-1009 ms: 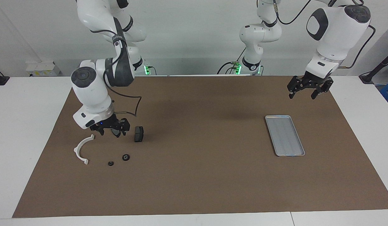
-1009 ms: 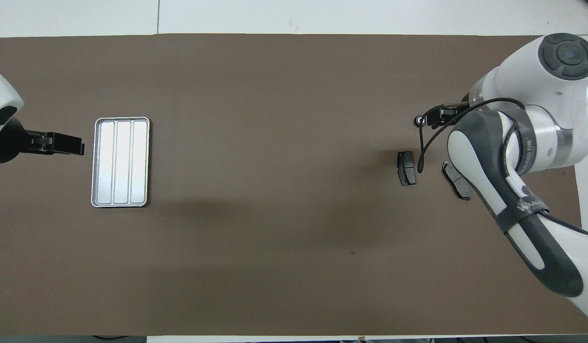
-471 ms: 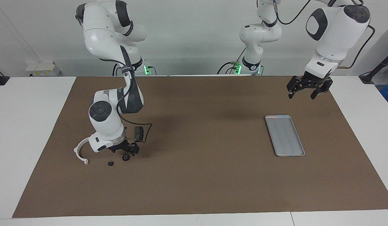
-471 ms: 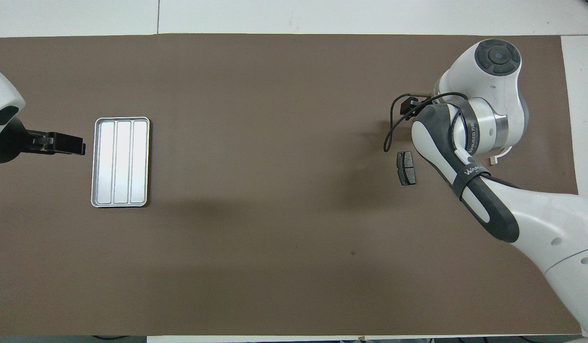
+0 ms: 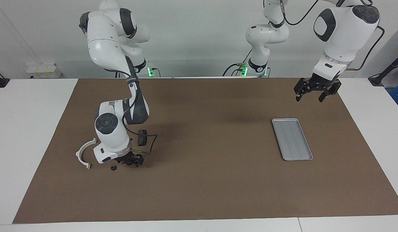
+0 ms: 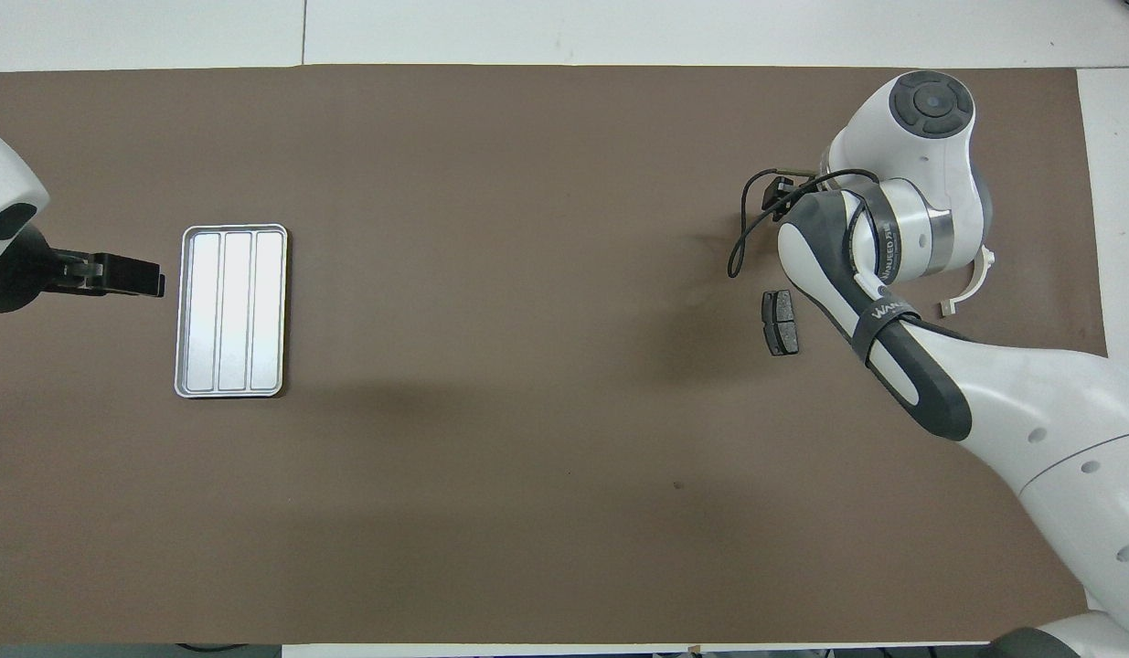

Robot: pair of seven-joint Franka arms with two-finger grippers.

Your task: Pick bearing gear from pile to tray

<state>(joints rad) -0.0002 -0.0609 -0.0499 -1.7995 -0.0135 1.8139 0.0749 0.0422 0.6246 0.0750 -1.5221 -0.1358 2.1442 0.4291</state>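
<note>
Right gripper [image 5: 131, 161] is now sitting down at the mat among the loose parts, at the right arm's end of the table. A second ago it was hanging higher, by the brake pads; it has been coming down and out over the two small black round pieces. One of those, the one nearer the pad, is no longer showing: the gripper is covering that spot. I am taking that piece to be the bearing gear. Its fingers are too tucked under the wrist to read; I cannot tell whether they are closing on the piece or merely straddling it.

Meaning for the task: the pick seems to be just starting. Nothing is lifted yet, and the tray [image 5: 292, 138] is lying well apart, toward the left arm's end, with nothing showing in it.

Left gripper [image 5: 316, 89] is hanging in the air by the tray's outer long side, fingers spread wide, holding nothing, waiting.

Count, as showing now:
- small black round pieces: one [image 5: 113, 168], just beside the right gripper; a second presumably under it
- brake pads: one [image 5: 141, 137], nearer the robots than the gripper; any other is hidden by the arm
- white curved bracket [image 5: 83, 154]: one
- trays: one
</note>
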